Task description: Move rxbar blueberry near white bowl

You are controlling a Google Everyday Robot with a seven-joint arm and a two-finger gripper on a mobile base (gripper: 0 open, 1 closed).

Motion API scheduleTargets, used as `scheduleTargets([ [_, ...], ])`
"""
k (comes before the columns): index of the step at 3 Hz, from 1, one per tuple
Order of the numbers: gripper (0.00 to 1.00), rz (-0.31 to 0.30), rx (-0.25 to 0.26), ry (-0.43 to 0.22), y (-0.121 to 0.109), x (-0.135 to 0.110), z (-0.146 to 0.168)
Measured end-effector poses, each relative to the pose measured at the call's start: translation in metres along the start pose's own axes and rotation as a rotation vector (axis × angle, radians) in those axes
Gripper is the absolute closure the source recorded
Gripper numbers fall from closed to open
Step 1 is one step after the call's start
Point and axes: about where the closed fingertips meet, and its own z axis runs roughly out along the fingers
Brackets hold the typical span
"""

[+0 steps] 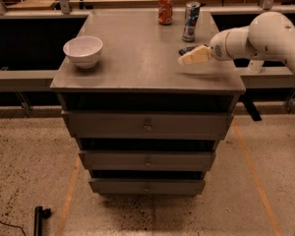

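Observation:
The rxbar blueberry (186,49) is a small dark flat bar on the right side of the grey table top (137,58), mostly hidden behind my gripper. My gripper (187,59) reaches in from the right on a white arm and sits low over the table, right at the bar's near side. The white bowl (83,51) stands upright near the table's left edge, far from the bar and the gripper.
A red can (165,8) and a tall blue-silver can (191,21) stand at the back of the table, the latter just behind the bar. The table has three drawers (147,127) below. A black object (38,216) lies on the floor at lower left.

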Motion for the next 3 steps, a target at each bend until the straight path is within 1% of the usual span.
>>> scheduleTargets([
  [1,0.00,0.063,0.023,-0.043,-0.009,-0.001,0.019],
  [2,0.00,0.139,0.033,-0.089,-0.018,-0.005,0.035],
  [3,0.00,0.171,0.038,-0.097,-0.022,-0.003,0.041],
])
